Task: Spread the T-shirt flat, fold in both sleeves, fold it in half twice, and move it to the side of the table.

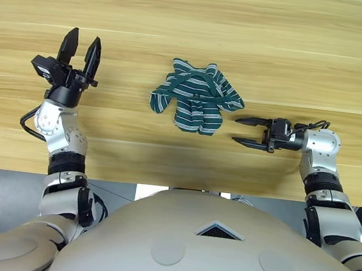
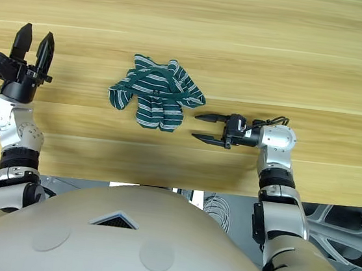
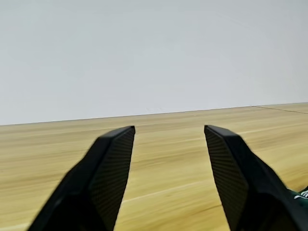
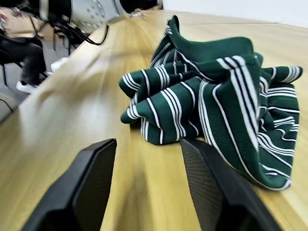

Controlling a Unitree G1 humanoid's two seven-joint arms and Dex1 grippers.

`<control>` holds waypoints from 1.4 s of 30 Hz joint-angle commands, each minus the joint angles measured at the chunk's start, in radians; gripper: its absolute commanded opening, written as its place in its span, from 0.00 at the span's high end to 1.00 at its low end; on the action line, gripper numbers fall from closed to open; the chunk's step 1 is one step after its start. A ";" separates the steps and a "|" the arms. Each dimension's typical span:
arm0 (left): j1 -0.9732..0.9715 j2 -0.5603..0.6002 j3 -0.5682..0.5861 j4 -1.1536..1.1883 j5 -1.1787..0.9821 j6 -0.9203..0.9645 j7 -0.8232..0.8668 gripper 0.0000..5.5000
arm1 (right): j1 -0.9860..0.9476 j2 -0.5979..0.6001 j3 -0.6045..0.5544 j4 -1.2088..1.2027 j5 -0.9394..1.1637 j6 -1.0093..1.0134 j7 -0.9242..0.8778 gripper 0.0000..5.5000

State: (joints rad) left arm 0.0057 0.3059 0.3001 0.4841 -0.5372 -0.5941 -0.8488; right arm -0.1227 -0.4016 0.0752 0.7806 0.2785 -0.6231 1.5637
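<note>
You had the T-shirt (image 1: pixel 194 104) lying in a crumpled green-and-white striped heap near the middle of the bench (image 1: pixel 259 26). Nothing was spread yet, so by my reading the whole task lay ahead.

Your right gripper (image 1: pixel 235 130) sat low over the wood just beside the heap's right edge. Its fingers were parted and aimed straight at the cloth, but did not touch it. I took that pose as a set-up for pinching a fold on that side, and the right wrist view had the bunched fabric directly ahead of the parted jaws.

Your left gripper (image 1: pixel 84 37) stood well apart on the shirt's left, fingers spread and holding nothing, pointed toward the far edge of the bench. That looked like a waiting position that kept the arm out of the right arm's approach.

The sleeves were twisted into the pile and I could not tell them apart. A single pinch would likely have lifted the whole bundle, so you would have needed the left gripper on an opposite edge.
</note>
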 commanded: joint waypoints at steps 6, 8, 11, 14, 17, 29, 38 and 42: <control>0.020 -0.003 -0.006 -0.042 0.025 0.009 0.005 0.53 | -0.024 -0.063 0.025 -0.083 0.158 0.119 0.047 0.55; 0.023 -0.005 -0.007 -0.048 0.025 0.011 0.007 0.53 | -0.012 -0.114 0.041 -0.128 0.216 0.172 0.050 0.49; 0.027 -0.007 -0.007 -0.056 0.026 0.016 0.008 0.53 | -0.015 -0.161 0.044 -0.155 0.256 0.198 0.050 0.37; 0.029 -0.010 -0.010 -0.063 0.026 0.017 0.005 0.53 | -0.038 -0.147 0.021 -0.145 0.252 0.177 0.049 0.29; 0.033 -0.015 -0.018 -0.080 0.023 0.019 -0.005 0.53 | -0.073 -0.088 0.016 -0.093 0.168 0.082 -0.010 0.29; 0.067 -0.041 -0.051 -0.152 0.024 0.017 -0.045 0.53 | -0.172 0.012 0.064 0.163 -0.132 -0.164 -0.245 0.29; 0.082 -0.047 -0.066 -0.179 0.023 0.024 -0.047 0.53 | -0.178 0.016 0.055 0.165 -0.134 -0.200 -0.269 0.52; 0.087 -0.046 -0.067 -0.187 0.021 0.026 -0.047 0.53 | -0.178 0.006 0.061 0.166 -0.160 -0.210 -0.298 0.64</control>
State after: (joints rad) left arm 0.0854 0.2592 0.2371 0.3111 -0.5182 -0.5747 -0.8890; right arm -0.2761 -0.3824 0.1344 0.9509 0.1420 -0.8198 1.2820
